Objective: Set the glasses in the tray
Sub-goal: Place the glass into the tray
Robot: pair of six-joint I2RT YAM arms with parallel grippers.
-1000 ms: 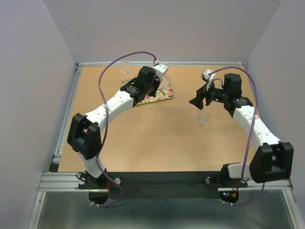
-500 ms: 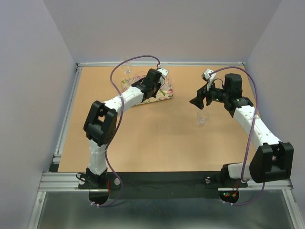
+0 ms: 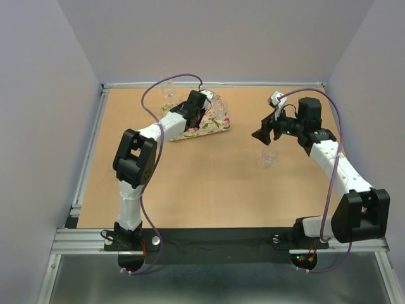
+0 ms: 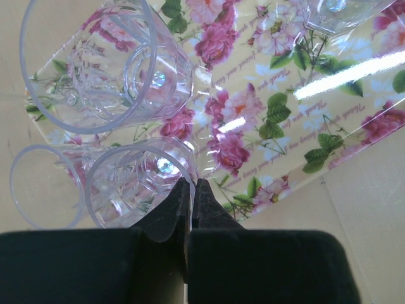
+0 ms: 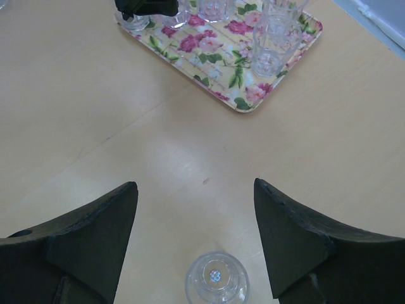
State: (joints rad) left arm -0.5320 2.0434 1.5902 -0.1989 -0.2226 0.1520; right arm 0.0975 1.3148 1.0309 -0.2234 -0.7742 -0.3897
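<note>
Left gripper is pinched shut on the wall of a clear ribbed tumbler, tilted at the edge of the cream, pink-rose tray, beside a second tumbler. Right gripper hangs with jaws spread above a lone tumbler, upright on the tabletop.

- From above, the left arm hides part of the tray, and the glasses on it are too small and clear to count.
- Left wrist view: the top-right glass is cut off by the upper edge; whether the closed left fingers pinch the nearest glass by its rim cannot be told.
- Right wrist view: the lone glass on the table is cut by the lower edge.
</note>
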